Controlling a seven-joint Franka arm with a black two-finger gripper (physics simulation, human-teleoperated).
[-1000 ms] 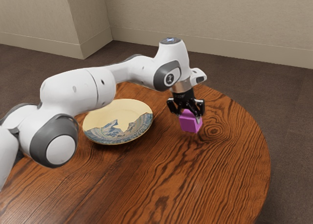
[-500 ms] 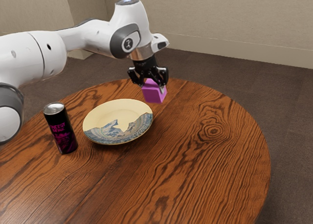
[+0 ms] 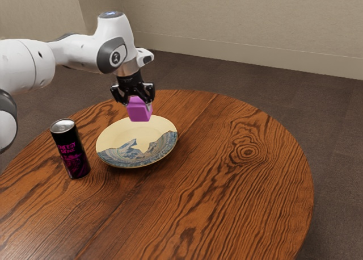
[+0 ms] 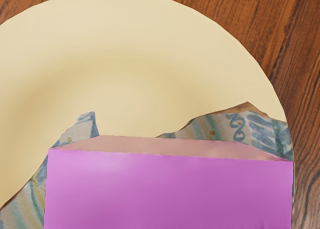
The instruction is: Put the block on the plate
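In the exterior view my black gripper [image 3: 138, 101] is shut on the magenta block [image 3: 139, 110], one finger on each side of it. The block hangs in the air at the far rim of the cream and blue patterned plate [image 3: 122, 133], overlapping it in that view. In the wrist view the block [image 4: 170, 191] looms large at the lower edge, with the plate [image 4: 125, 44] below and around it. Part of the plate's blue pattern is hidden behind the block.
A black and pink energy drink can [image 3: 70, 149] stands upright on the round wooden table [image 3: 215, 186], close to the plate on the exterior view's left. Bare wood lies on the plate's other side.
From near the table's dark knot, my gripper has carried the block up and toward the exterior view's left, to the plate. The arm's shift has uncovered the can. Plate and can have stayed put.
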